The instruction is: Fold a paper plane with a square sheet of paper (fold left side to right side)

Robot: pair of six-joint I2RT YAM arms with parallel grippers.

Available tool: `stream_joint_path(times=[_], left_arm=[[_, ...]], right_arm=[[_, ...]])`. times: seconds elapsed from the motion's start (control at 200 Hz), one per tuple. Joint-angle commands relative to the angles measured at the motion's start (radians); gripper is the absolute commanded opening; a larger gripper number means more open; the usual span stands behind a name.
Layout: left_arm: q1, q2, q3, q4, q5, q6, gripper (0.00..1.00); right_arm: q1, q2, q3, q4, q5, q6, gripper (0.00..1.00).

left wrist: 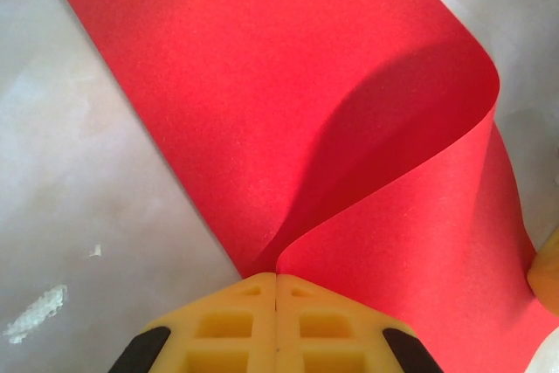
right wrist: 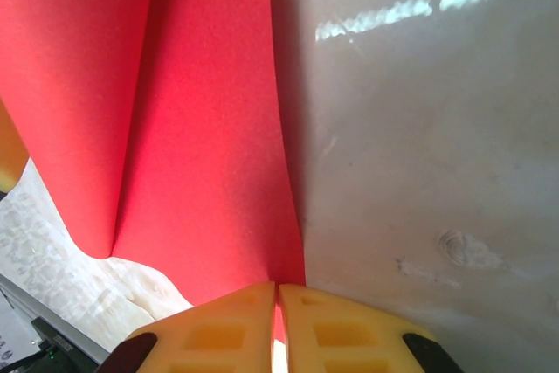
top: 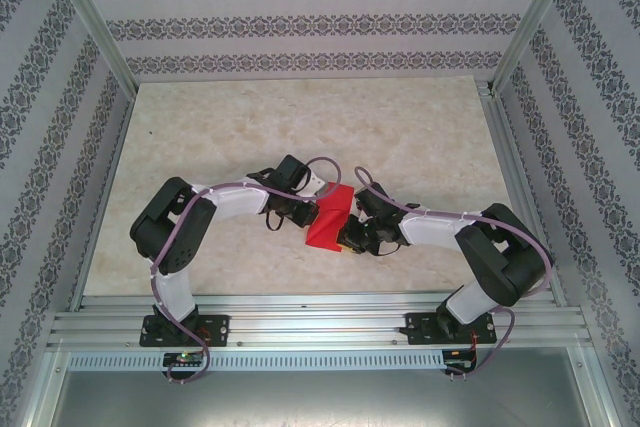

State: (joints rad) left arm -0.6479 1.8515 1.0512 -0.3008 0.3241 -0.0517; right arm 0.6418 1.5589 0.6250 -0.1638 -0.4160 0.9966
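The red square sheet of paper [top: 329, 218] is lifted and bowed between my two grippers at the table's middle. In the left wrist view the sheet [left wrist: 288, 102] curls over itself, and my left gripper [left wrist: 277, 279] is shut on its near edge, yellow fingers pressed together. In the right wrist view the sheet [right wrist: 210, 128] hangs folded to the left of the bare table, and my right gripper [right wrist: 278, 288] is slightly open at its edge, with a sliver of red in the thin gap. From above, the left gripper [top: 304, 211] holds the sheet's left side and the right gripper [top: 350, 232] is at its right side.
The pale marble table top [top: 420, 137] runs wide behind and beside the arms. Patterned walls [top: 300, 17] enclose it on three sides, with metal posts at the corners. An aluminium rail [top: 320, 322] carries both arm bases at the near edge.
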Motion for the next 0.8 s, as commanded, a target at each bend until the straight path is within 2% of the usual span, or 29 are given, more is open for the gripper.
stream_joint_path(times=[0.0,0.16,0.29,0.415,0.525,0.794], left_arm=[[0.011,0.018,0.024,0.012,-0.003,0.022,0.0],[0.011,0.027,0.023,0.018,0.002,0.021,0.0],[0.011,0.031,0.026,0.017,0.007,0.022,0.0],[0.011,0.029,0.026,0.013,0.007,0.027,0.0],[0.011,0.029,0.024,0.019,0.019,0.024,0.0],[0.011,0.029,0.022,0.023,0.028,0.022,0.0]], right_arm=[[0.015,0.029,-0.005,-0.043,0.034,-0.015,0.13],[0.009,-0.029,-0.008,-0.012,0.041,-0.016,0.18],[-0.027,-0.111,-0.018,-0.002,0.039,-0.015,0.19],[-0.062,-0.163,-0.059,0.131,0.02,0.045,0.17],[-0.064,-0.141,-0.058,0.245,0.016,0.097,0.16],[-0.056,-0.017,0.028,0.362,0.041,0.148,0.15]])
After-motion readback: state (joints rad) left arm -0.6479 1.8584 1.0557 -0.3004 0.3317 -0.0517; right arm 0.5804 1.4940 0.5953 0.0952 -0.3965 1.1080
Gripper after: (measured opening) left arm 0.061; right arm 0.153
